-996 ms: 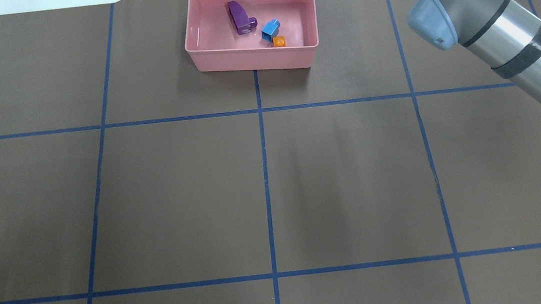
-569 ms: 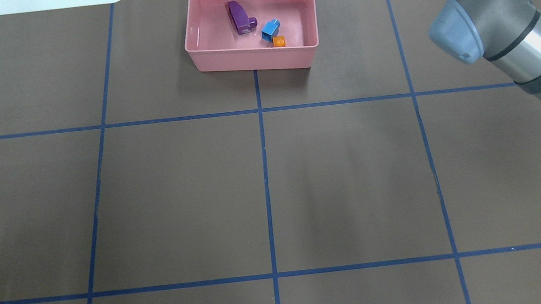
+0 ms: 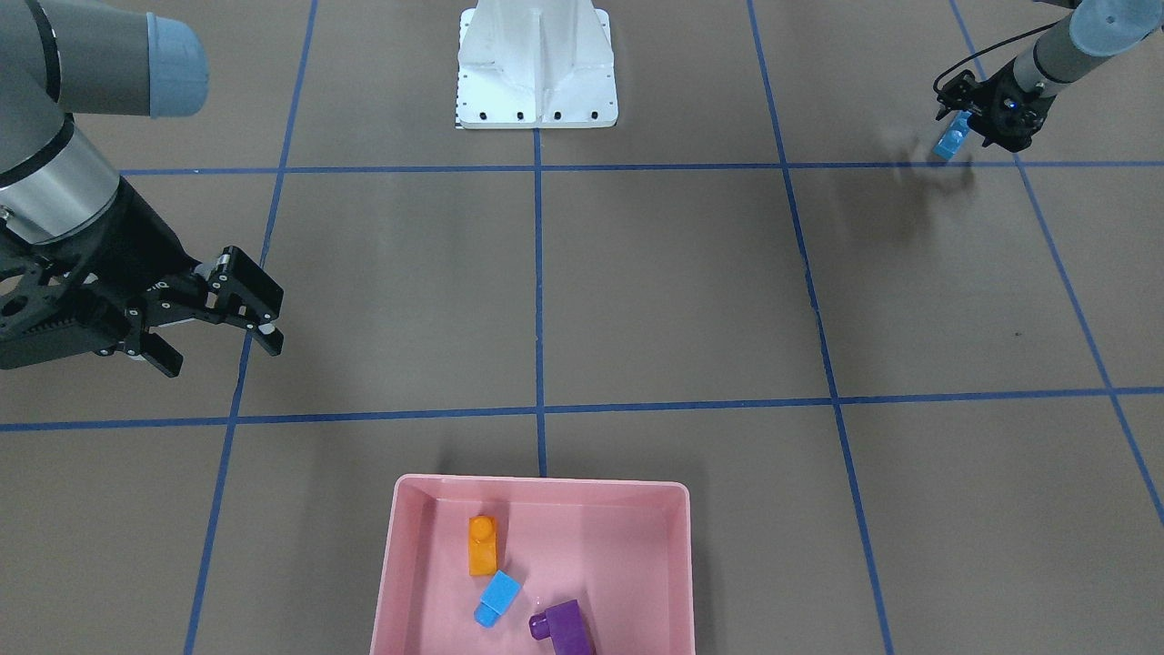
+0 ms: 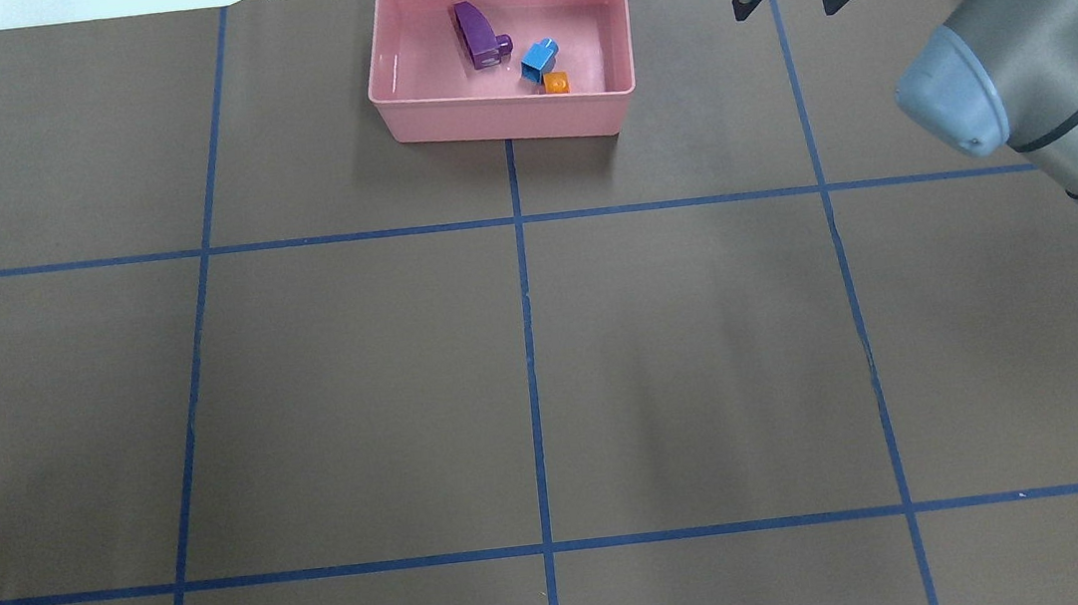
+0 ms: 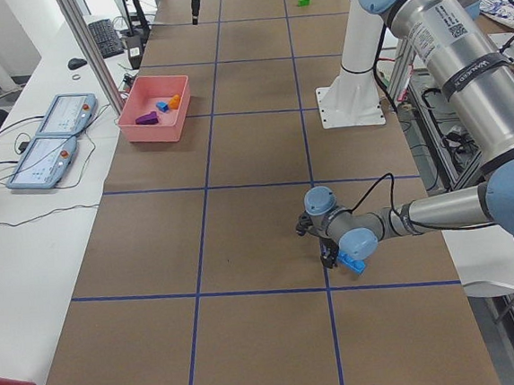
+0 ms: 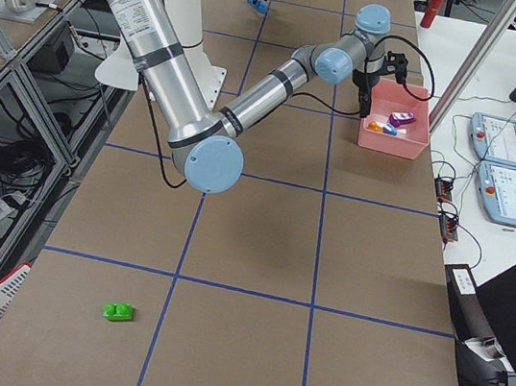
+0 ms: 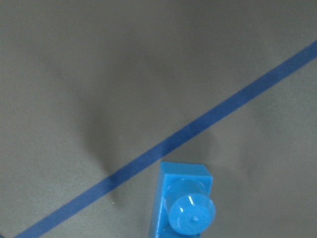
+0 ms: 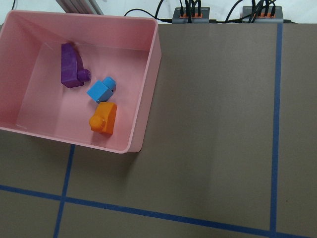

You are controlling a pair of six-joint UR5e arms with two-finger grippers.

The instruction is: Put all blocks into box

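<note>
Beside the box [image 4: 500,121], has pulled the right pincer [image 4: 788,4] farther off, released and empty. Far from the box, is about to grasp the long blue block [image 3: 948,146] in the left pincer [image 3: 962,127], with the green block [image 6: 118,311] yet unfetched.

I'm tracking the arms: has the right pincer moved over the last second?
Yes. The right pincer has shifted rightward in the overhead view, away from the pink box, and nearer the robot.
</note>
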